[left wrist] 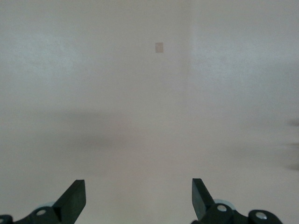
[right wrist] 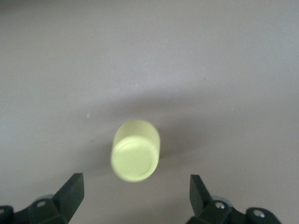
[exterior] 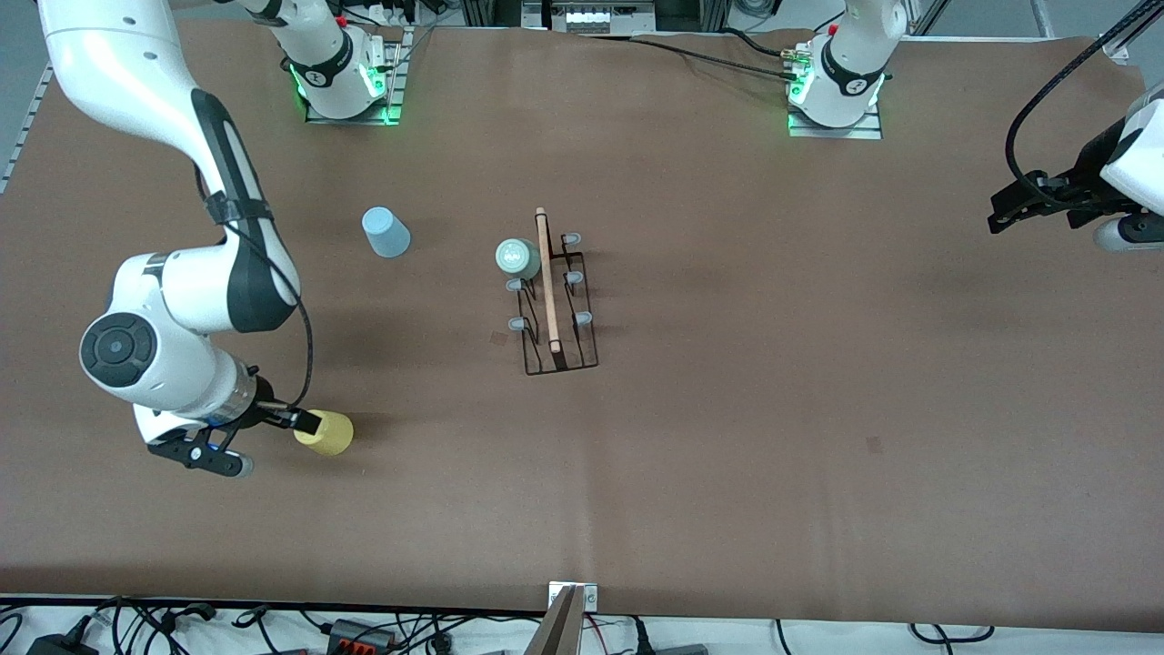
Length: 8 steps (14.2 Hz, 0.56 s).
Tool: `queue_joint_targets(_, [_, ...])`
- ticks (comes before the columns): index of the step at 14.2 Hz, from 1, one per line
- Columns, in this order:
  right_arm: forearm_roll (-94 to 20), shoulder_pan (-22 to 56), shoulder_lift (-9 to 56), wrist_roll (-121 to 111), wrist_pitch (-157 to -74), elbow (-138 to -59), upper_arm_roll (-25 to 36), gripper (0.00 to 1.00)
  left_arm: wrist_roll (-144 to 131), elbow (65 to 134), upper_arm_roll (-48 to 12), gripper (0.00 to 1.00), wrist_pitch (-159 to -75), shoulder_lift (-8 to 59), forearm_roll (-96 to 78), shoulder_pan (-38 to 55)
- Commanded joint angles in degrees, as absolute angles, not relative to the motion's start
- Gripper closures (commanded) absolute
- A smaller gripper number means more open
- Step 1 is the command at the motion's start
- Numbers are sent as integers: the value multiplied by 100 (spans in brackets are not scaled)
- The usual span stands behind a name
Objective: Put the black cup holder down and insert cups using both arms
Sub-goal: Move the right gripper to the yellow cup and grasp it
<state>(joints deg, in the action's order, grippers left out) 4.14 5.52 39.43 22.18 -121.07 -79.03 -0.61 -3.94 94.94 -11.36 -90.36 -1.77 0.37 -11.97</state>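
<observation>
Step in hand: the black cup holder [exterior: 556, 293] already stands mid-table with the green cup [exterior: 517, 258] on one of its pegs, so I judge the yellow cup [exterior: 326, 432] is next.

Right gripper [exterior: 305, 420]: fingers spread wide, nothing held — low over the yellow cup, at the right arm's end of the table.

Yellow cup from the right gripper: straight ahead of the fingertips and lined up with the gap between them. In the right wrist view the yellow cup [right wrist: 135, 150] shows its flat base toward the camera, and neither finger touches it.

Long axis: appears mouth-down, upright on the table, so the fingers would close across its round wall.

Blue cup [exterior: 386, 232]: mouth-down, well apart from the right gripper, between it and that arm's base.

Left gripper [left wrist: 138, 196]: released, empty, over bare table at the left arm's end — this arm waits.

Nearer arm: the right, clearly; the left gripper is well away from all the cups.

Holder from the right gripper: off toward the table's middle; its wooden rod [exterior: 547, 279] runs roughly toward the front camera.
</observation>
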Motion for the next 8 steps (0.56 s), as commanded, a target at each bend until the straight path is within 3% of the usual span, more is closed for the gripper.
queue_joint_targets(1, [370,466,4253,1908,-12313,-7796,-158,0,-264,9378,-1125,0,-8947,-141,-44,-1230])
queue_joint_targets(8, [281,483,4596,1145,-12621,-7796,-176,0,-229,9378,-1116,0,-8965,-141,-44,-1230])
